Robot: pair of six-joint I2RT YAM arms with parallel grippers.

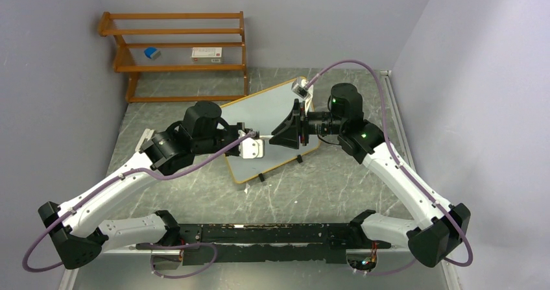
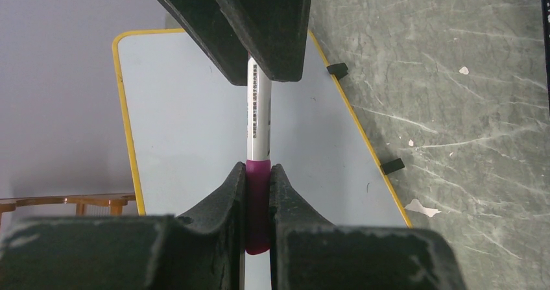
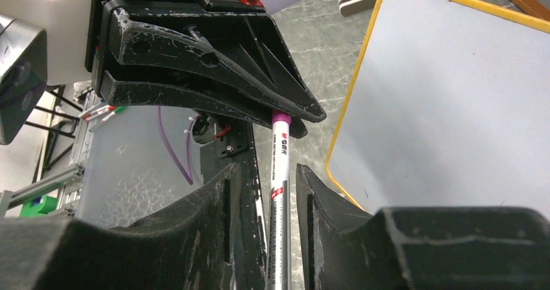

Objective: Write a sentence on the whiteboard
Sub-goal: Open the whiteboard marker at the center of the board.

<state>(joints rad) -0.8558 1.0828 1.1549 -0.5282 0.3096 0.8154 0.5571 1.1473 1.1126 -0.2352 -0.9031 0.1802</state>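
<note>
1. Two grippers share a slim white-and-purple plastic marker [image 2: 258, 108]: left gripper [image 2: 258, 173] jaws clamped on its purple end, right gripper [image 3: 267, 170] jaws apart around the barrel.
2. Light, stiff, probably slick: best gripped mid-barrel.
3. Yellow-edged white whiteboard [image 1: 266, 111] lies blank on the grey marbled counter [image 1: 324, 193].

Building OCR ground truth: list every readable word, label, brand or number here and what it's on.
Vertical print on the white marker with purple end: starts with "M", rest blurred.
Barcode and fine print on the same barrel: too small to read.
Red-and-white label on the small box on the wooden shelf: too small to read.
White yellow-edged whiteboard: no writing visible.
</note>
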